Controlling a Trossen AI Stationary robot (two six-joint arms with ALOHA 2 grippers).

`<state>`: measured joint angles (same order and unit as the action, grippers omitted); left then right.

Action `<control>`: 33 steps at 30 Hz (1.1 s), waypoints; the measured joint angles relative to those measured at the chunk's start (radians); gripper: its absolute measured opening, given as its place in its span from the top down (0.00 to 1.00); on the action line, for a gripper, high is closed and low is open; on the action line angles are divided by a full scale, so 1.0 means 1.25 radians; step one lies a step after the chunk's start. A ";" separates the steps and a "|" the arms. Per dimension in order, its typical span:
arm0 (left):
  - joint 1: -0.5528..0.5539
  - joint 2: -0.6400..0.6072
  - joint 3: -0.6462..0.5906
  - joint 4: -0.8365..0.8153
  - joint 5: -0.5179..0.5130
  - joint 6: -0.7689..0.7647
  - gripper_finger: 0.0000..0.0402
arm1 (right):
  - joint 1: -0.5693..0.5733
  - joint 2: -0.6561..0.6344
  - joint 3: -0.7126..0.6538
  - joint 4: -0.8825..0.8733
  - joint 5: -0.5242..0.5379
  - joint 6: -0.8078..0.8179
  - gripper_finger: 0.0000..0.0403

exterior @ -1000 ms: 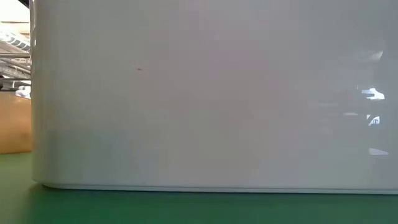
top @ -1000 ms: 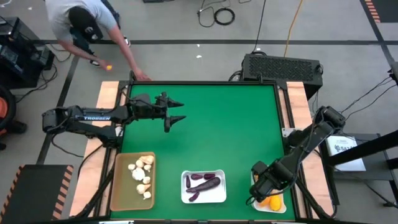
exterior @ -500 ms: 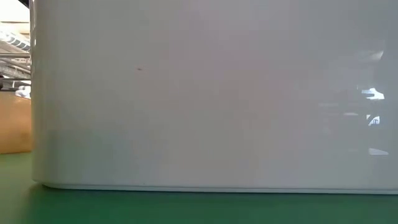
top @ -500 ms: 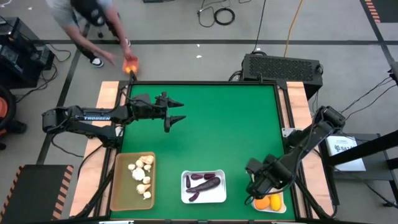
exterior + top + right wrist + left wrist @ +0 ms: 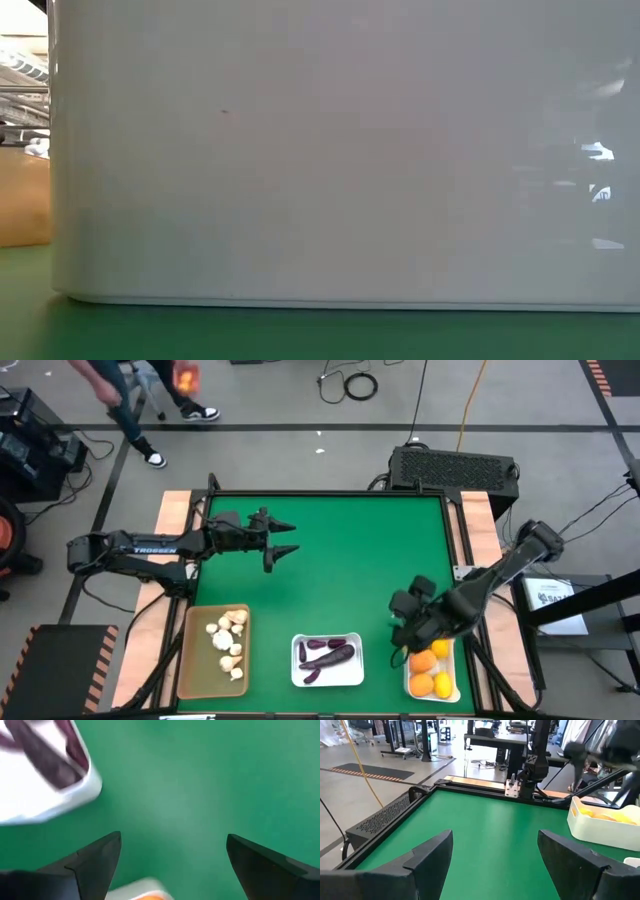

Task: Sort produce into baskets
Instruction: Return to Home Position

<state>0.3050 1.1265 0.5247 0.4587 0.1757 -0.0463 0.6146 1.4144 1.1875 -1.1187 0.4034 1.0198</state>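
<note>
**Q:** Produce first: where does it lie?

**A:** All of it is in three trays along the 6 o'clock edge of the green table (image 5: pixel 350 565). The garlic bulbs (image 5: pixel 228 641) sit in the tan tray (image 5: pixel 195 660) toward 7 o'clock. The purple eggplants (image 5: pixel 330 654) are in the middle white tray (image 5: pixel 350 676) at 6 o'clock. The orange and yellow citrus fruits (image 5: pixel 424 663) fill the right white tray (image 5: pixel 600 829) toward 5 o'clock.

**Q:** And the right gripper?

**A:** The right gripper (image 5: pixel 398 638) hangs over the table at about 5 o'clock. It is between the two white trays, just beside the citrus tray's 11 o'clock corner. Its fingers (image 5: pixel 100 855) are spread wide, and mostly green table shows between them.

**Q:** The left one?

**A:** The left gripper (image 5: pixel 290 538) is held level above the table near 11 o'clock, pointing toward 3 o'clock, well apart from every tray. Its fingers (image 5: pixel 432 852) are also spread apart and grip nothing.

**Q:** Anyone about?

**A:** A person (image 5: pixel 110 385) is on the floor beyond the 11 o'clock corner, too blurred to say more.
</note>
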 joint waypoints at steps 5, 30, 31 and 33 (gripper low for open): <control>0.000 -0.031 0.000 -0.023 0.000 0.001 0.25 | -0.036 -0.106 -0.015 0.026 0.107 -0.100 0.13; -0.032 -0.384 -0.044 -0.248 -0.092 0.020 0.25 | -0.204 -0.533 -0.479 0.706 0.158 -0.647 0.72; -0.037 -0.400 -0.053 -0.246 -0.095 0.014 0.25 | -0.208 -0.537 -0.499 0.748 0.155 -0.674 0.76; -0.047 -0.427 -0.079 -0.238 -0.105 0.000 0.25 | -0.219 -0.546 -0.533 0.803 0.150 -0.698 0.86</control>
<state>0.2456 0.5926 0.4266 0.1607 0.0445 -0.0469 0.3405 0.7324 0.5215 -0.1148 0.5910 0.1474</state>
